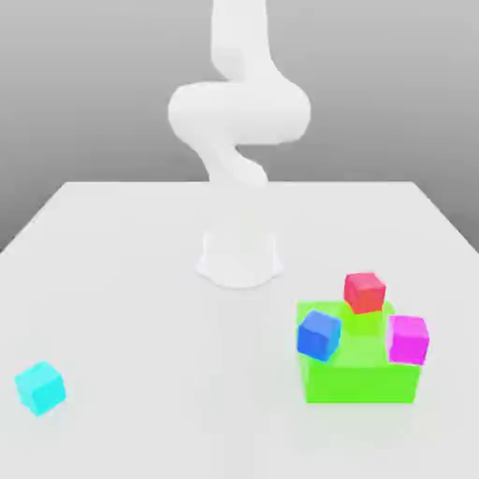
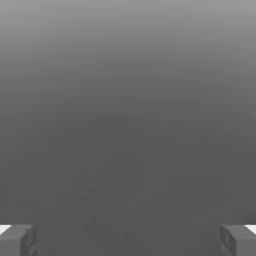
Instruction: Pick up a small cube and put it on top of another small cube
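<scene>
A grey gradient backdrop stands behind a pale, wide table. Toward the exterior view's left, near the front, the small cyan cube sits by itself, well apart from everything else. Right of it, farther back, the white arm rises from its round base. In the hand view, the gripper has its fingers spread wide, nothing between them. Next comes the green block, with the blue cube at its left side, the red cube toward its back and the magenta cube at its right.
</scene>
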Robot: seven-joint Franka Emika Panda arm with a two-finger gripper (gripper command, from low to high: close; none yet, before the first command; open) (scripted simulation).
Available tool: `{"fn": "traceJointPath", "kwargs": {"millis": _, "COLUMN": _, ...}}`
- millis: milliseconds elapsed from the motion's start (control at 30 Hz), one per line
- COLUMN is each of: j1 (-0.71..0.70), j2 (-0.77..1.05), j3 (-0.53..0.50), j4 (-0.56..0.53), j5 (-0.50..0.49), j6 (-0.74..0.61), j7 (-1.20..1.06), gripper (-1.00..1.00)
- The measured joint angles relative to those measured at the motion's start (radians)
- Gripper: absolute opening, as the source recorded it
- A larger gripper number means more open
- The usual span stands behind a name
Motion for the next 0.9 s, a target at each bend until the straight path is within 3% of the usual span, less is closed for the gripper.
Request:
{"fn": "traceJointPath", "kwargs": {"millis": 600, "j1": -0.174, "j2": 0.658, "j3": -0.254, "j4": -0.137, "j5": 0.103, "j6": 0.281, "j7": -0.073, "gripper": 0.00}}
{"fn": "traceJointPath", "kwargs": {"millis": 900, "j1": -0.315, "j2": 0.991, "j3": -0.262, "j4": -0.183, "j5": 0.227, "j6": 0.432, "j7": -0.162, "gripper": 0.00}}
